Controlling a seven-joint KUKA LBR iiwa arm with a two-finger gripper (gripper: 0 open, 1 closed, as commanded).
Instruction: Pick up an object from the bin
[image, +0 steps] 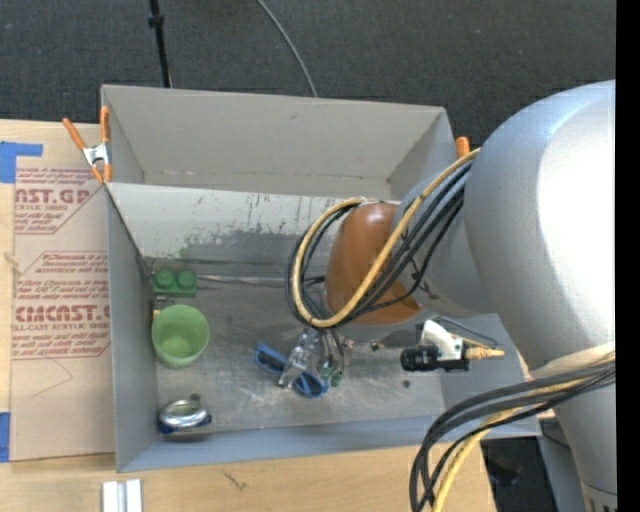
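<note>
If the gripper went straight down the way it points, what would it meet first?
Probably the blue thing lying on the bin floor directly under the gripper. Depth is unclear, so it may already touch it.

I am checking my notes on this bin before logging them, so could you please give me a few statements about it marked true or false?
1. The green cup stands near the left wall of the bin. True.
2. The green block lies nearer the camera than the cup. False: it lies beyond the cup, toward the far wall.
3. The hand is low over the blue thing near the middle of the floor. True.
4. The shiny silver thing lies in the far right corner. False: it lies in the near left corner.
5. The black-and-white tool lies to the right of the hand. True.
</note>
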